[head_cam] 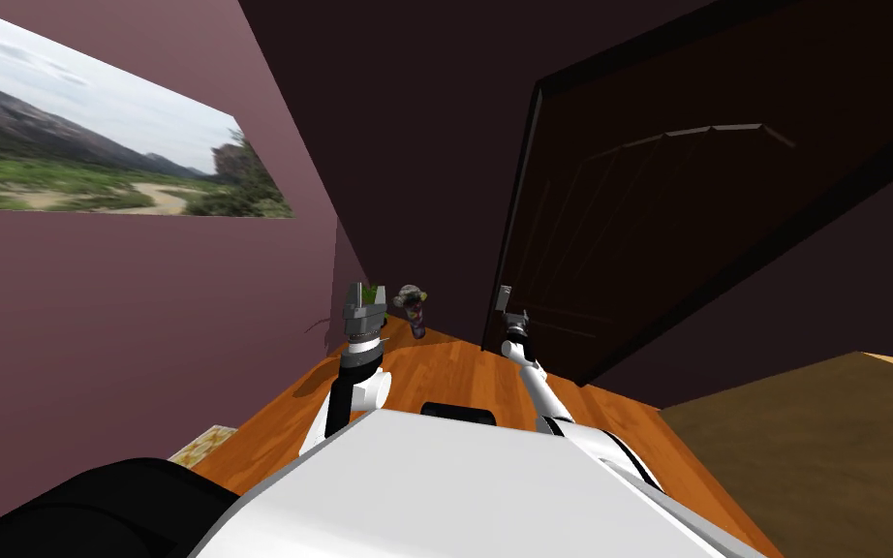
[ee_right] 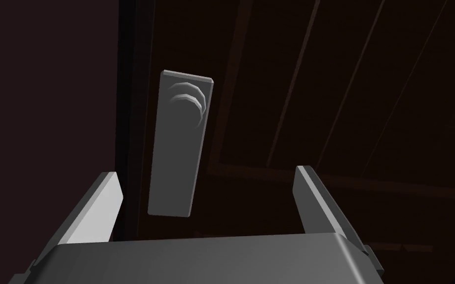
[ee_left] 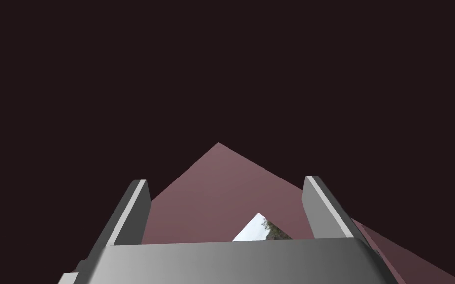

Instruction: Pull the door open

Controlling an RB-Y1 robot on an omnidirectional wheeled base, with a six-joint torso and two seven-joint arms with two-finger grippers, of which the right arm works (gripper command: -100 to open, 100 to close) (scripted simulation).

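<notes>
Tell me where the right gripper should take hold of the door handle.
Probably the rounded knob near the top of the grey plate, approached head-on to the dark door. It juts toward the open right gripper, so its fingers can close on its sides; the plate lies flat.

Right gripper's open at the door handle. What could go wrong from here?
The handle plate sits nearer one finger of the open right gripper, not centred; closing now could clip its edge or slip off.
The handle looks beyond the gripper's reach, so a pull now might grip nothing.
Pulled, the door would swing toward me; the raised left gripper near its handle edge might get struck.
</notes>
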